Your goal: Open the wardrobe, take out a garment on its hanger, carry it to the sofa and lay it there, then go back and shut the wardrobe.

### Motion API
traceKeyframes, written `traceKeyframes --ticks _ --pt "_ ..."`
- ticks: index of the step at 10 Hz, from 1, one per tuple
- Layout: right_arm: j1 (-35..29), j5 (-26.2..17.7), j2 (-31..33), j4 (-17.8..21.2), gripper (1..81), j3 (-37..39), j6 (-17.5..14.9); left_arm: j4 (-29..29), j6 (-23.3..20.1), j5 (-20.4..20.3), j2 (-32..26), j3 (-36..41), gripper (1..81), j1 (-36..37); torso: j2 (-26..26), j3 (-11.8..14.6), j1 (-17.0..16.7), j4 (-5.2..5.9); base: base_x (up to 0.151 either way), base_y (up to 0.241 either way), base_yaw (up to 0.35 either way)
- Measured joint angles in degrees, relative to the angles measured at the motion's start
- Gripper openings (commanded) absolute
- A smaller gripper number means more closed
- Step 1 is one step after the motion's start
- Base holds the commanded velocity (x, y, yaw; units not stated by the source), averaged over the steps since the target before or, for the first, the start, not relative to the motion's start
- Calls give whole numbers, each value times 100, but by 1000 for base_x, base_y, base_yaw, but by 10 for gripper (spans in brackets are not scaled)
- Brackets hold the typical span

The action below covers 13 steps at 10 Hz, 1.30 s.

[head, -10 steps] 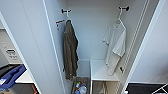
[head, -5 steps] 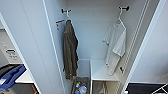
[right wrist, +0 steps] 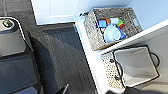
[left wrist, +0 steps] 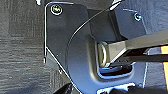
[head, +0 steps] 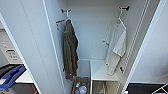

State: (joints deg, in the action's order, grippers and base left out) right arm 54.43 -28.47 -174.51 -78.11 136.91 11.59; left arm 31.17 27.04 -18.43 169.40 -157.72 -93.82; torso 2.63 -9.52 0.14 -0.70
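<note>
Head view: the wardrobe (head: 82, 30) stands open, its left door (head: 30, 45) swung wide toward the camera and its right door (head: 155, 50) likewise clear of the opening; the white interior is exposed from the side hooks down to the low shelf (head: 101, 71). The T-shirt (head: 115, 47) hangs on the right side wall from a dark hook (head: 124, 8), carried on a thin white hanger (head: 120, 20); its long axis runs straight down, the hem reaching to just above the shelf, the fabric lying close along the wall. An olive-brown coat (head: 70, 52) hangs from the opposite hook on the left wall, well apart from the T-shirt; it is not the item wanted.

Judgement on approach: the T-shirt lies up and to the right of the robot's centre line, so the right arm is the nearer; the hanger's curve sits over the hook near the top of the cabinet, so a lift would have to go up and off the peg before coming outward.

Right wrist view: a woven basket (right wrist: 110, 25) of small coloured items sits in the wardrobe's bottom, beside a white bin (right wrist: 136, 65) with dark handles under the shelf; this places the right arm well above them and the floor.

Gripper state: cannot be told for either arm; neither is holding the T-shirt.
</note>
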Motion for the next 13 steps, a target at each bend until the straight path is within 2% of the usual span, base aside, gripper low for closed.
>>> traceKeyframes --ticks 2,3,4,6,7,8,10,13 --pt "20 -116 -5 0 811 443 814 28 -15 0 34 4 811 -1 0 0 0 0 0 0 0" --pt "28 -15 -28 -63 811 752 1186 83 -20 -9 56 13 811 0 0 0 0 0 0 0 0" --pt "33 16 -105 -65 811 1170 1787 162 -20 -30 76 13 811 -1 0 0 0 0 0 0 0" --pt "-9 66 55 -65 811 1869 3359 317 -23 -63 91 17 811 -1 0 0 0 0 0 0 0" --pt "-29 39 262 -59 811 2089 3822 323 -22 -63 72 17 811 -1 0 0 0 0 0 0 0" --pt "-38 33 488 -30 811 2232 4014 333 -22 -67 33 17 811 -1 0 0 0 0 0 0 0" --pt "100 166 636 184 811 2199 4034 333 -23 -113 -24 13 811 -1 0 0 0 0 0 0 0" --pt "720 689 544 768 811 1532 4022 334 -23 -207 -22 13 811 -1 0 0 0 0 0 0 0"
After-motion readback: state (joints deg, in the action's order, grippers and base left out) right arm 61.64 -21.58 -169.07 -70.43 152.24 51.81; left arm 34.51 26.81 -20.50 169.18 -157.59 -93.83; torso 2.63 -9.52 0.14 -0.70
